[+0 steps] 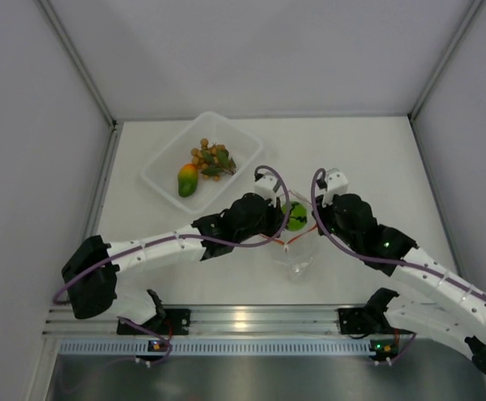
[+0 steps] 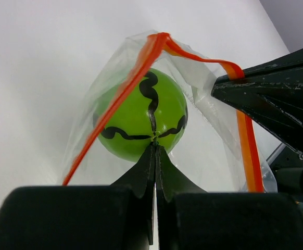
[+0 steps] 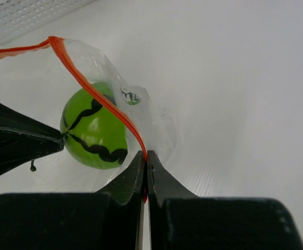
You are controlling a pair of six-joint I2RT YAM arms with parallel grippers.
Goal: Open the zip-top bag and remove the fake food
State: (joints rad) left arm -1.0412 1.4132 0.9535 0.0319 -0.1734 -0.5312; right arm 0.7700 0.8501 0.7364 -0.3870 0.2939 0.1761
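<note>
The zip-top bag [image 1: 298, 255] lies at mid table between my two grippers, its red-orange zip strip [image 2: 136, 73] pulled up into an open loop. A round green ball with dark marks [image 1: 295, 215] sits at the bag's mouth. My left gripper [image 2: 155, 147] is shut, its tips pinching the small nub at the ball's [image 2: 136, 120] centre. My right gripper [image 3: 146, 153] is shut on the zip strip [image 3: 89, 83] beside the ball [image 3: 94, 130]. The orange-and-green mango [image 1: 188, 180] and the tan-brown cluster with leaves [image 1: 212, 159] lie in the clear tray [image 1: 174, 144].
The clear tray stands at the back left of the white table. White walls close in the left, back and right sides. An aluminium rail [image 1: 243, 322] with both arm bases runs along the near edge.
</note>
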